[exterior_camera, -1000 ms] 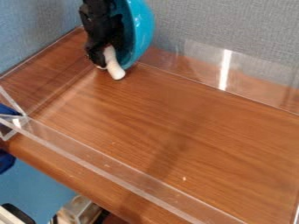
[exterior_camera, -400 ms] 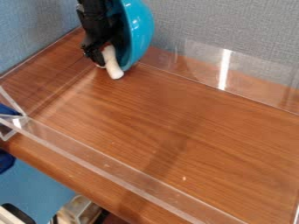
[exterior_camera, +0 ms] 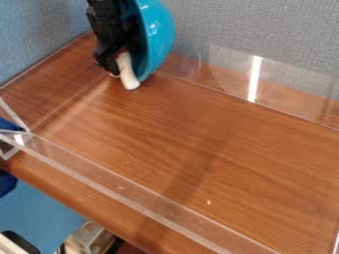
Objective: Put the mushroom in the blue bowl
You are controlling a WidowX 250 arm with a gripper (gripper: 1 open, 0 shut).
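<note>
In the camera view, where the worktop (exterior_camera: pixel 199 149) met the walls at the upper left, the black hand (exterior_camera: pixel 114 60) was positioned beside the bowl (exterior_camera: pixel 158 36). The hand stood wide; contact with either item could not be determined. The bowl was tilted steeply onto its side. The mushroom (exterior_camera: pixel 127 71) lay outside the bowl, just beside its lower edge, white stem visible, cap indistinct against the hand.

Grey textured walls (exterior_camera: pixel 265 35) meet behind a brown wood-grain tabletop (exterior_camera: pixel 212 149) — glare streaking its edge.
</note>
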